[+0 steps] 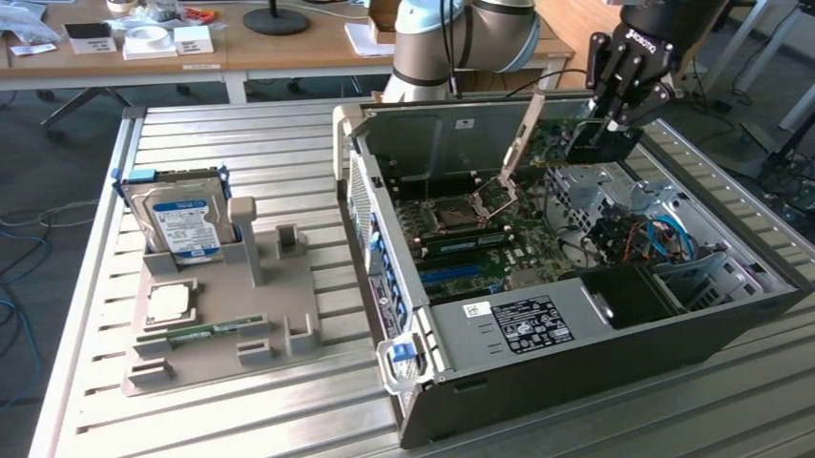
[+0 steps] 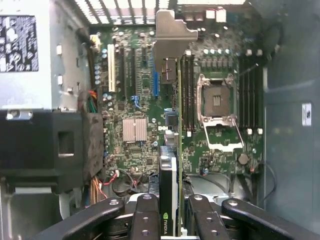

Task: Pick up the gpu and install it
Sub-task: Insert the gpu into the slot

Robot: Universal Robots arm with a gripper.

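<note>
The gpu [image 1: 598, 143] is a thin dark card with a pale metal bracket [image 1: 522, 138] across one end. My gripper [image 1: 612, 122] is shut on it and holds it in the air above the open computer case [image 1: 574, 329], over the far side of the motherboard [image 1: 478, 243]. In the wrist view the gpu [image 2: 170, 165] appears edge-on between my fingers [image 2: 145, 217]. Its bracket [image 2: 172, 35] points toward the case's rear wall. Below it lie the expansion slots [image 2: 156, 82] and the green board.
The open CPU socket [image 1: 452, 215] and memory slots [image 2: 187, 90] lie beside the card's line. A black drive cage [image 2: 50, 145] and cables [image 1: 650, 239] crowd the case's other end. At the exterior view's left, a grey fixture [image 1: 274, 305] holds a hard drive [image 1: 185, 224], a CPU [image 1: 170, 303] and a memory stick [image 1: 204, 332].
</note>
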